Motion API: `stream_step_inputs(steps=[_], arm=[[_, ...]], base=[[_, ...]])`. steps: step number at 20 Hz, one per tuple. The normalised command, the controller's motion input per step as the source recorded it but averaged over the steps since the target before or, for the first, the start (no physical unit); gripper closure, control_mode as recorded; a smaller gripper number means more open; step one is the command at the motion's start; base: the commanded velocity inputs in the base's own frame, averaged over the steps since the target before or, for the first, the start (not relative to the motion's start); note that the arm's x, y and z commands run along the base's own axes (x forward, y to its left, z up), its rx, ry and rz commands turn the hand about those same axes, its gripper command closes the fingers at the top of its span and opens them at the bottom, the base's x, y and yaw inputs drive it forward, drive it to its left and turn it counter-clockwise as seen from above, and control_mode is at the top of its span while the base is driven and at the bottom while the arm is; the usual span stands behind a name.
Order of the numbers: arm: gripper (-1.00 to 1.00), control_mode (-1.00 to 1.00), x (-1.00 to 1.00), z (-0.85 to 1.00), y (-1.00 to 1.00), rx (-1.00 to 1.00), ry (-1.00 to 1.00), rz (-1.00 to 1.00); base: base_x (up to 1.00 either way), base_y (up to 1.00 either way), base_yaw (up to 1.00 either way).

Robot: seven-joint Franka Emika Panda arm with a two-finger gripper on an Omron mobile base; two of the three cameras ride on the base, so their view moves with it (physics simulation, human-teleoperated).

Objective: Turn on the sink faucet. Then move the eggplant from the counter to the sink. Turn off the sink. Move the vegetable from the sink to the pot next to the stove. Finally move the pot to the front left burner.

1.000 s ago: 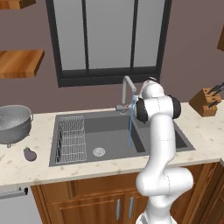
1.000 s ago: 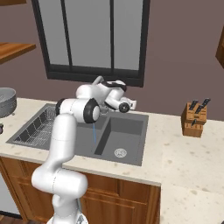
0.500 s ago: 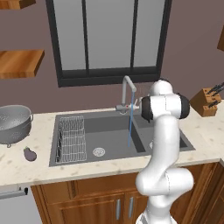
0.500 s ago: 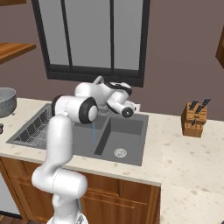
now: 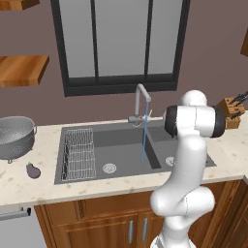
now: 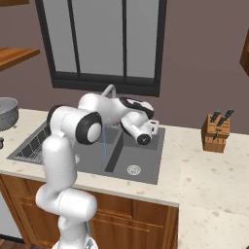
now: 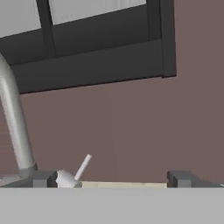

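The sink faucet (image 5: 141, 102) stands behind the sink (image 5: 121, 154), and a thin blue stream of water (image 5: 144, 140) falls from its spout into the basin. In the hand view the faucet's pipe (image 7: 15, 124) rises at the left with its small lever (image 7: 82, 166) tilted beside it. My gripper (image 7: 113, 179) is open and holds nothing; it is just right of the lever and faces the wall. The gripper (image 6: 154, 126) hovers over the sink's back right rim. The eggplant (image 5: 33, 170) lies on the counter (image 5: 29, 186) left of the sink. The pot and the stove are out of view.
A silver colander (image 5: 14, 136) sits on the counter behind the eggplant. A wire dish rack (image 5: 79, 153) stands in the left part of the left basin. A wooden knife block (image 6: 216, 131) stands on the counter to the right. The window frame (image 7: 92, 65) and the wall are close ahead of the hand.
The arm's elbow and hand have swung to the right, away from the faucet. The water keeps running throughout. The jaws have stayed open.
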Motion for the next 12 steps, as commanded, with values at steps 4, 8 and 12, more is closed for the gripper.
stream_step_inputs(steps=[4, 8, 12], arm=[[-1.0, -1.0, -0.74, 0.36, -0.15, -0.04, -0.26, 0.07], [-1.0, -1.0, -0.72, 0.43, -0.08, -0.07, -0.29, 0.09], [-1.0, -1.0, -0.74, 0.54, -0.01, -0.08, -0.3, 0.1]], base=[[0.0, 0.0, 0.0], [0.0, 0.0, 0.0], [0.0, 0.0, 0.0]])
